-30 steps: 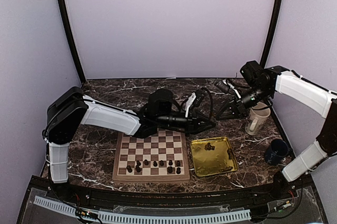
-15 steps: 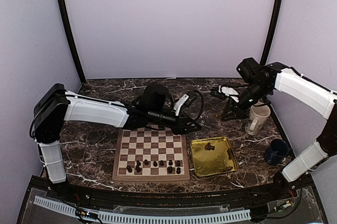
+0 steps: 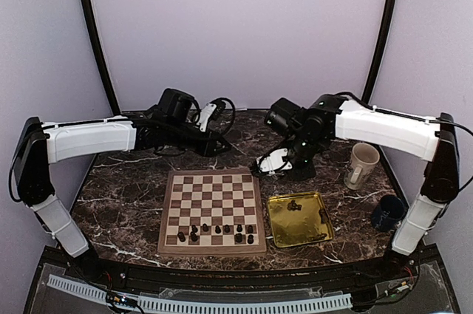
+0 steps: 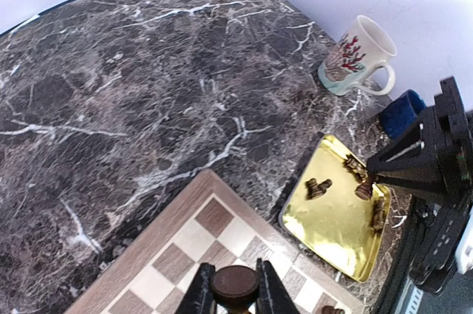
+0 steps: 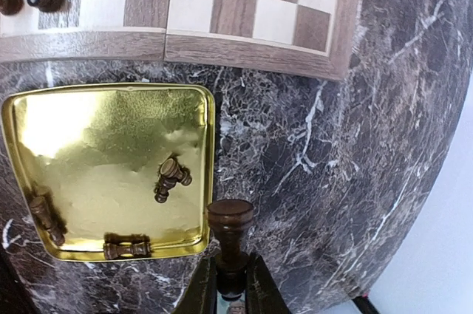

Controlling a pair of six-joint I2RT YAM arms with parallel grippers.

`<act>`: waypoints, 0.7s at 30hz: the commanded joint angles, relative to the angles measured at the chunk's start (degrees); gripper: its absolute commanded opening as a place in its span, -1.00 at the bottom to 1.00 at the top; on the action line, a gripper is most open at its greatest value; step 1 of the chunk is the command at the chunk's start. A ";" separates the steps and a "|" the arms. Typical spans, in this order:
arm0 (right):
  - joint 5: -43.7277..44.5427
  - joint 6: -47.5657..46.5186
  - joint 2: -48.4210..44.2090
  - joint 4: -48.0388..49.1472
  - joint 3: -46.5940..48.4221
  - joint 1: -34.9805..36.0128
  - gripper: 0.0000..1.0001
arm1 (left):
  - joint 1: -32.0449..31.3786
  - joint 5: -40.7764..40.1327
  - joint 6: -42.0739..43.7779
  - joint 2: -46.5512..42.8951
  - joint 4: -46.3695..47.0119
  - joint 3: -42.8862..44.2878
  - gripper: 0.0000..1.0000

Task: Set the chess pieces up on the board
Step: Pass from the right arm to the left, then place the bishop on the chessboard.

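On my feed the gold tray (image 3: 298, 219) sits near the desk's near edge, right of centre, just beside the board's right side. It holds at least four dark chess pieces (image 5: 171, 173), all lying on their sides: two touch each other around the middle, and the others rest against the tray walls. A white mug (image 3: 360, 166) with a red coral pattern stands upright near the right edge. A dark blue cup (image 3: 386, 213) sits toward the near right corner, and I cannot see inside it. The board (image 3: 214, 192) lies flat along the near edge, left of the tray, with light tan and dark brown squares inside a brown border. Roughly ten tiny dark figures are gathered in its two nearest rows, and the rest of its squares are bare. They are too small for me to tell which piece is which. The left fingers (image 4: 203, 295) pinch a round-headed piece (image 4: 235, 284), seen from above as a dark brown disc, and are held above the desk beyond the middle of the board's far edge. The right fingers (image 5: 255, 284) pinch a slender piece (image 5: 230, 218) with a flat round cap and a thin stem. It hangs above the desk beyond the tray, between the board's far right corner and the mug.
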 commanded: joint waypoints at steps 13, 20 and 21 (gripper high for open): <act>29.25 -11.31 18.91 1.96 10.44 14.54 -0.72 | 5.02 -3.91 4.52 -6.43 -3.29 -4.79 -0.84; 31.48 -12.57 23.59 4.36 11.96 15.19 -0.69 | 5.11 -4.04 4.90 -8.25 -3.27 -5.09 -0.84; 31.61 -12.54 24.13 4.59 12.11 15.28 -0.69 | 5.11 -3.88 4.87 -8.34 -3.34 -5.11 -0.84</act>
